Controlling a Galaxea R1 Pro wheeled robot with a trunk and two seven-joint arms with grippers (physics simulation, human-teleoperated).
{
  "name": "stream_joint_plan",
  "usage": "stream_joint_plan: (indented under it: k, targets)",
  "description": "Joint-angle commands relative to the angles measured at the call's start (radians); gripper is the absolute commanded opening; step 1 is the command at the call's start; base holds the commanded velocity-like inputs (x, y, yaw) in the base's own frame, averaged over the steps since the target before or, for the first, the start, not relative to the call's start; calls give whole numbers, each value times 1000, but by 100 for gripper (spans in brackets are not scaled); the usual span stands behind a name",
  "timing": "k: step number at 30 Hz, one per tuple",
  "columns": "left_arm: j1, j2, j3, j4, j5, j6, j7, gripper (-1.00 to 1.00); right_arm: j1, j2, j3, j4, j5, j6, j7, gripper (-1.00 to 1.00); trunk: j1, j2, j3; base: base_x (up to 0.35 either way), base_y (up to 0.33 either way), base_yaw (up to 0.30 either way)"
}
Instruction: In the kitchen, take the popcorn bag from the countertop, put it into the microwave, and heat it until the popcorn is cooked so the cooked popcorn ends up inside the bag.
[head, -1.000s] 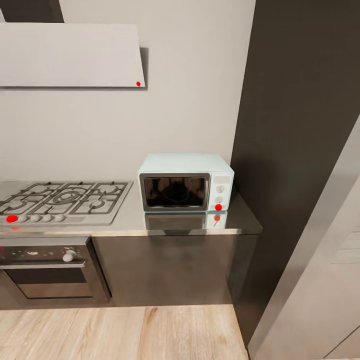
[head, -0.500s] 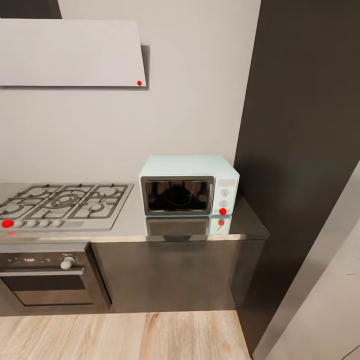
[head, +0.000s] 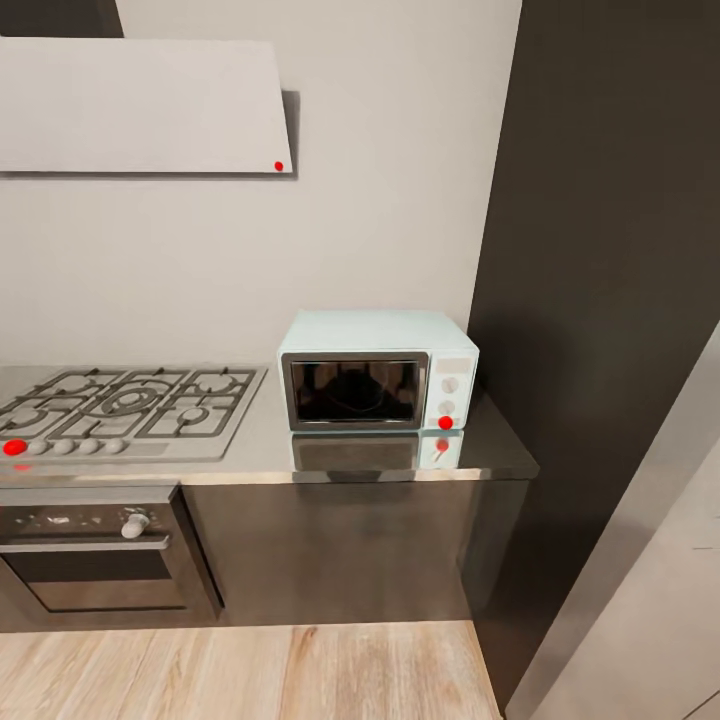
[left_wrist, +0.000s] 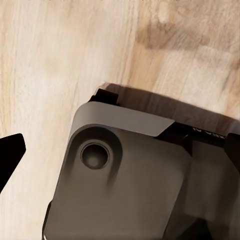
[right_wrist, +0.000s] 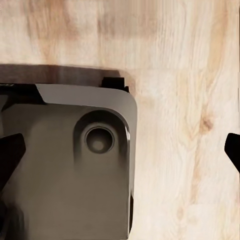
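Observation:
The pale mint-blue microwave stands on the grey countertop near its right end, against the wall. Its dark glass door is closed, and a red light glows on the white knob panel. A dim dark shape sits behind the glass, too faint to identify. The popcorn bag is out of view. My left gripper hangs open over the wood floor, one black fingertip at each edge of its wrist view. My right gripper is open the same way, fingertips far apart and nothing between them.
A steel gas hob lies left of the microwave, with a black built-in oven below it. A tall dark cabinet bounds the counter on the right, and a pale panel slants in front of it. My grey base is under both grippers.
A second ago the head view shifted slightly, bringing the microwave a little nearer and lower in the picture. Over the last half second nothing has moved.

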Motion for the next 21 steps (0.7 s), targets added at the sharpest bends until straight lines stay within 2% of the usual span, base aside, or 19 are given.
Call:
stream_joint_plan:
  k: [1,2,3,5,7,11,14,15,17,21]
  targets:
    - [-1,0,-8,0,8,-3,3,100,-1,0,-9,-33,11,-3,5,100,0,-1,-1,0,0,0]
    - [-1,0,-8,0,8,-3,4,100,-1,0,-9,-75,11,-1,8,100,0,-1,-1,0,0,0]
    - [-1,0,-8,0,8,-3,4,100,-1,-1,-9,-173,11,4,12,100,0,-1,-1,0,0,0]
    - [-1,0,-8,0,8,-3,4,100,-1,-2,-9,-301,11,27,15,100,0,-1,-1,0,0,0]
    - [-1,-1,-8,0,8,-5,5,100,-1,-1,-10,-386,10,62,15,100,0,-1,-1,0,0,0]
    - [-1,0,-8,0,8,-6,4,100,-1,9,-9,-650,6,243,16,100,0,-1,-1,0,0,0]
    - [-1,0,-8,0,8,-6,5,100,2,14,-8,-752,5,367,17,100,0,-1,-1,0,0,0]
    - [-1,0,-8,0,8,-6,5,100,-9,16,-8,-777,5,421,18,100,0,-1,-1,0,0,0]
    - [-1,0,-8,0,8,-6,4,100,-89,24,-8,-815,3,533,18,100,0,-1,-1,0,0,0]
    - [-1,0,-8,0,8,-6,4,100,-208,30,-7,-862,4,635,17,100,0,-1,-1,0,0,0]
